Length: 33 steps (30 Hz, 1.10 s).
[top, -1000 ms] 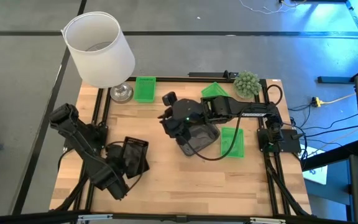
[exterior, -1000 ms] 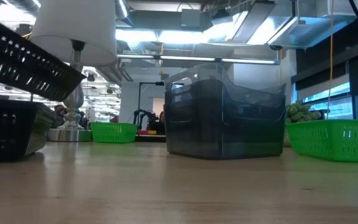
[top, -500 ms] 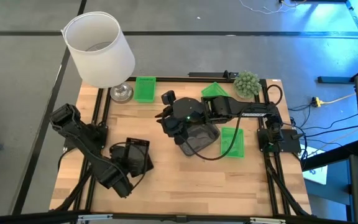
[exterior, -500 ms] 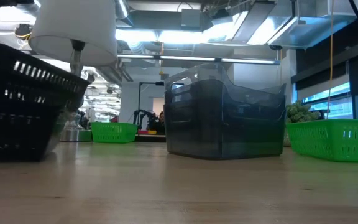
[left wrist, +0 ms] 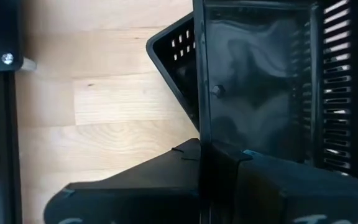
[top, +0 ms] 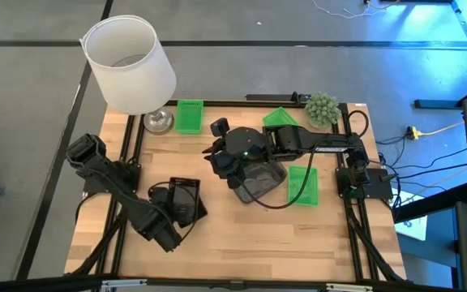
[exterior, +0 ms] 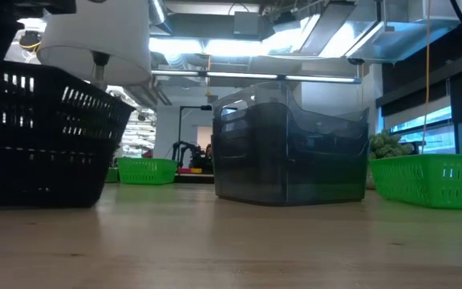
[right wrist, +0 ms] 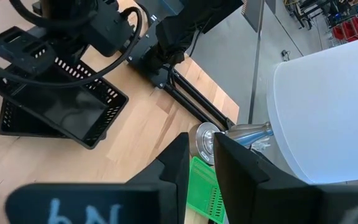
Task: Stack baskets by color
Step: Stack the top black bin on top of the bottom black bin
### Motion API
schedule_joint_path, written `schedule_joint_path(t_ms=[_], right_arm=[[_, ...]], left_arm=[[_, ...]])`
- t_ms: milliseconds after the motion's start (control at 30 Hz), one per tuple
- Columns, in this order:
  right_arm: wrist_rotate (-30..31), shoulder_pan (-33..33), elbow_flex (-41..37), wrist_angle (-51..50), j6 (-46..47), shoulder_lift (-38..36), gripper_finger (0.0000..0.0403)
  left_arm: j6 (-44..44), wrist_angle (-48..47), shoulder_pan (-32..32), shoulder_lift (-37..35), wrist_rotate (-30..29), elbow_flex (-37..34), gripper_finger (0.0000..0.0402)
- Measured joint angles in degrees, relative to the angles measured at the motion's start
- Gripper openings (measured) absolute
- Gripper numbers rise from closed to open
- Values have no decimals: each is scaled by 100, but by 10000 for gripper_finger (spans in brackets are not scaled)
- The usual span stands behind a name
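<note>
My left gripper (top: 186, 197) is clamped on the rim of a black basket (top: 186, 199), over the table's (top: 242, 235) left-front part. In the left wrist view my fingers (left wrist: 222, 186) pinch that basket's wall (left wrist: 260, 81), w/ a 2nd black basket (left wrist: 178, 59) under it, skewed, one corner sticking out. Right wrist view shows the same pair: top basket (right wrist: 64, 102) sits on the lower one (right wrist: 8, 121), not lined up. Low view: black basket (exterior: 42, 132) at left, down at the tabletop.

My right gripper (top: 232, 165) is at table centre, above the grey basket (top: 259, 180). Fingers (right wrist: 176, 165) are partly apart; can't tell if they're gripping the grey one. Grey basket (exterior: 291, 148) rests on the table in the low view.

Green baskets: one (top: 189, 115) at the back, just beside the lamp base (top: 157, 122); one (top: 278, 118) tilted, back-right near the plant ball (top: 321, 108); one (top: 302, 185) flat, just right of the grey one. White lampshade (top: 130, 63) at back-left.
</note>
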Motion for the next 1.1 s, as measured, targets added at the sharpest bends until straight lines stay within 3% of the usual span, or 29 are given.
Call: schedule_joint_path(t_ms=[267, 700, 867, 1100], right_arm=[[-1, 0, 0, -1, 0, 0, 75], [-4, 0, 2, -73, -143, 0, 75], [-20, 0, 0, -174, -547, 0, 75], [-534, 0, 2, -218, -745, 0, 75]], left_arm=[[43, 726, 241, -33, -82, 11, 0], [67, 548, 332, -31, -468, 533, 0], [29, 537, 386, -31, -931, 533, 0], [9, 424, 381, -31, -1039, 535, 0]])
